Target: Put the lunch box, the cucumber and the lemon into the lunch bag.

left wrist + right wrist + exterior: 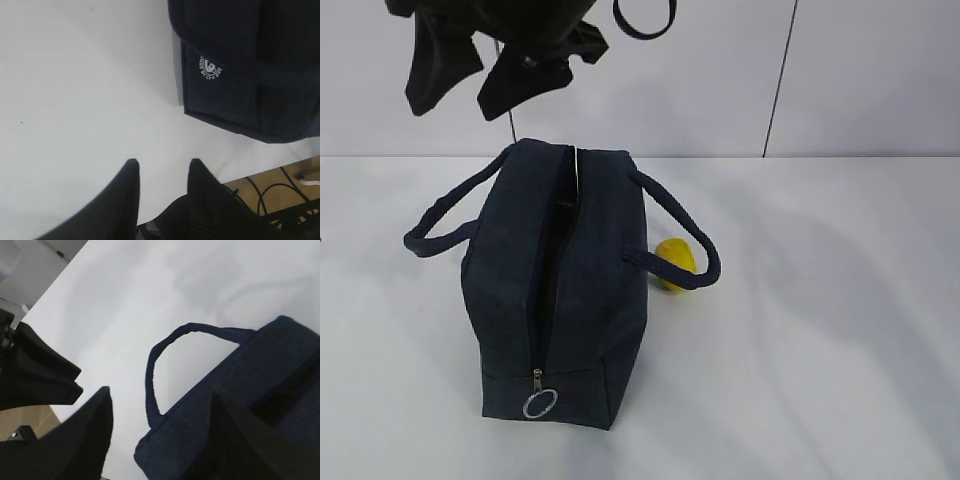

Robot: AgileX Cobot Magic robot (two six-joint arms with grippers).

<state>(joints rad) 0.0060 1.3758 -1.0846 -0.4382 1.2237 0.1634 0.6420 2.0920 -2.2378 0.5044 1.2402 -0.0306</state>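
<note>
The navy lunch bag (570,290) stands mid-table with its top zipper open and the ring pull (539,403) hanging at the near end. The yellow lemon (676,262) lies on the table against the bag's right side, behind the right handle (705,262). My right gripper (455,105) hangs open above the bag's far left corner. In its own view, the right gripper (160,390) has the bag (240,405) and one handle below it and holds nothing. My left gripper (163,162) is open and empty over bare table, left of the bag (240,75). The lunch box and cucumber are out of view.
The white table's edge (260,172) runs close to the left gripper, with cables (280,195) on the floor beyond it. The bag's left handle (440,225) sticks out above the table. A black arm part (40,365) sits at the left of the right wrist view.
</note>
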